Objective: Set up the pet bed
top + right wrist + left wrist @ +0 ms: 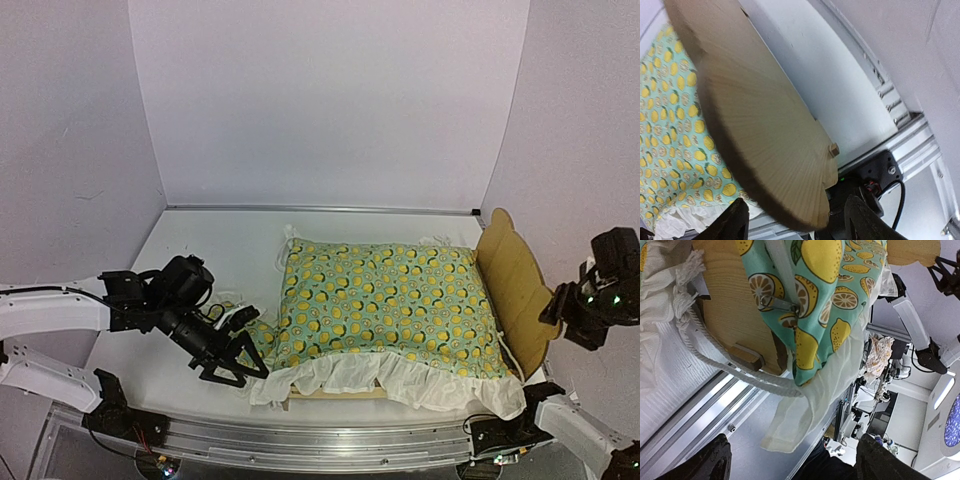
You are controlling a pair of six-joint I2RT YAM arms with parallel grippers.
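Observation:
The pet bed stands at the right middle of the white table, its rounded plywood headboard [512,285] upright at the right end. The lemon-patterned quilt [390,300] covers it, and its white ruffle [400,378] hangs over the near side. My left gripper [238,368] is open and empty by the bed's foot end. A small matching patterned piece [258,335], apparently the pillow, lies just behind it. The left wrist view shows the wooden footboard [735,305], the quilt [825,290] and the open gripper [795,462]. My right gripper [553,308] is open, with the headboard's rim [770,125] between its fingers [735,222].
An aluminium rail [330,440] runs along the table's near edge, and the ruffle [800,410] hangs near it. A white twisted cord [725,365] loops by the footboard. White walls close the back and both sides; the right wall is near the headboard.

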